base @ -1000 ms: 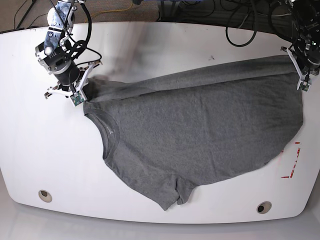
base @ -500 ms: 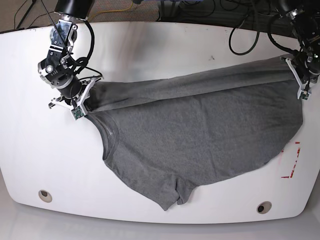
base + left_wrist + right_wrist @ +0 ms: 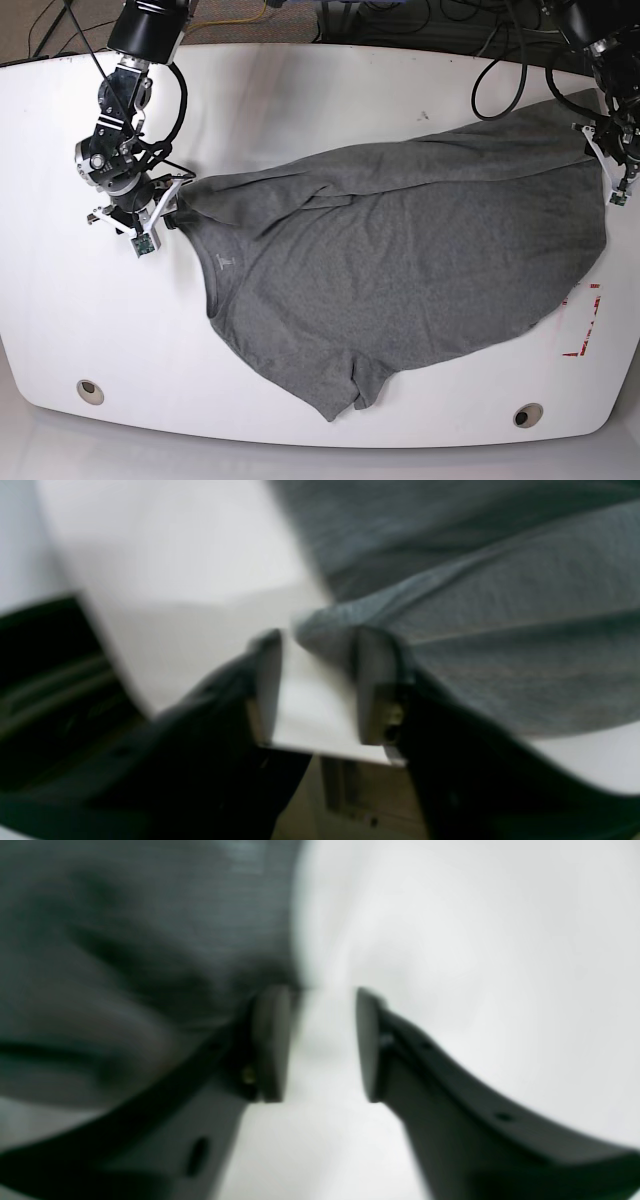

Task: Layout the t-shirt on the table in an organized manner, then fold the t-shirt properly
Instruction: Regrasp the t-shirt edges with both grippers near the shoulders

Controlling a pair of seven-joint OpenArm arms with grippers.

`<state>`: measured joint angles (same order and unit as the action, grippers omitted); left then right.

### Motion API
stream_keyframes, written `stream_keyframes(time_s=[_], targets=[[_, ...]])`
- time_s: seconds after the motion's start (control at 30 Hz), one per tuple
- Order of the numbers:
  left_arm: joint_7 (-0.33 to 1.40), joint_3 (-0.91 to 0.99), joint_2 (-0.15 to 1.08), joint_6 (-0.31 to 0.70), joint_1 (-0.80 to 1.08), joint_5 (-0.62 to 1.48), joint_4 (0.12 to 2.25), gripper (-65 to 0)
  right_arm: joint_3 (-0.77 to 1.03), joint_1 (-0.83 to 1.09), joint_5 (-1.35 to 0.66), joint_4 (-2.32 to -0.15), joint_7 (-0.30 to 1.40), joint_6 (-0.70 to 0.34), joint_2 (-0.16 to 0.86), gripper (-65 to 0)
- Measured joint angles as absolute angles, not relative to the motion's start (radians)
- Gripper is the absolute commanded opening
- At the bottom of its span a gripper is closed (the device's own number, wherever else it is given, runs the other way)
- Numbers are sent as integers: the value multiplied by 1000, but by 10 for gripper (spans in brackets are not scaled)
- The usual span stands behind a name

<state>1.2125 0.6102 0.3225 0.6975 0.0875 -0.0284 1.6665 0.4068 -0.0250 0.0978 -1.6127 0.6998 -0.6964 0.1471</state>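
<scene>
The dark grey t-shirt (image 3: 400,260) lies spread across the white table (image 3: 300,90), its collar (image 3: 222,262) toward the left and its hem toward the right. My right gripper (image 3: 160,205) stands open at the shirt's left shoulder edge. In the right wrist view the right gripper (image 3: 320,995) shows bare table between its fingers, with the t-shirt (image 3: 150,940) beside the left finger. My left gripper (image 3: 612,185) is at the shirt's far right corner. In the left wrist view the left gripper (image 3: 320,635) is open, and a corner of the t-shirt (image 3: 500,630) lies loose at its tips.
Two round grommet holes (image 3: 90,390) (image 3: 527,414) sit near the front edge. Red tape marks (image 3: 585,320) lie at the right, just past the hem. Black cables (image 3: 500,60) hang over the back edge. The left wrist view shows the table's edge (image 3: 325,745) just under the gripper.
Both grippers have opened and let go of the shirt's upper edge. The folded-over band along the top has dropped and spread toward the back. The left-side arm has shifted down and left.
</scene>
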Motion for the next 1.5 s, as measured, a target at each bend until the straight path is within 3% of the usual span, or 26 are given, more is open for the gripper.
stream_keyframes(time_s=[0.1,0.2,0.73,1.1,1.5], targets=[[1213,615,326,697,74,-30,1666,-214,407,-31,97,-1613,699,-697,150,-165],[1213,614,323,698,55,-23,1666,-228,404,-30,84,-1623,698,-701,147,-120],[1213,614,347,701,-22,-15,1856,-224,407,141,81,-1935,764,-700,106,-117],[1213,695,343,700,-47,-12,1865,-228,405,203,78,-1926,764,-703,2,-117],[1214,854,343,700,0,-22,1862,-228,412,91,78,-1714,756,-700,-17,-119]])
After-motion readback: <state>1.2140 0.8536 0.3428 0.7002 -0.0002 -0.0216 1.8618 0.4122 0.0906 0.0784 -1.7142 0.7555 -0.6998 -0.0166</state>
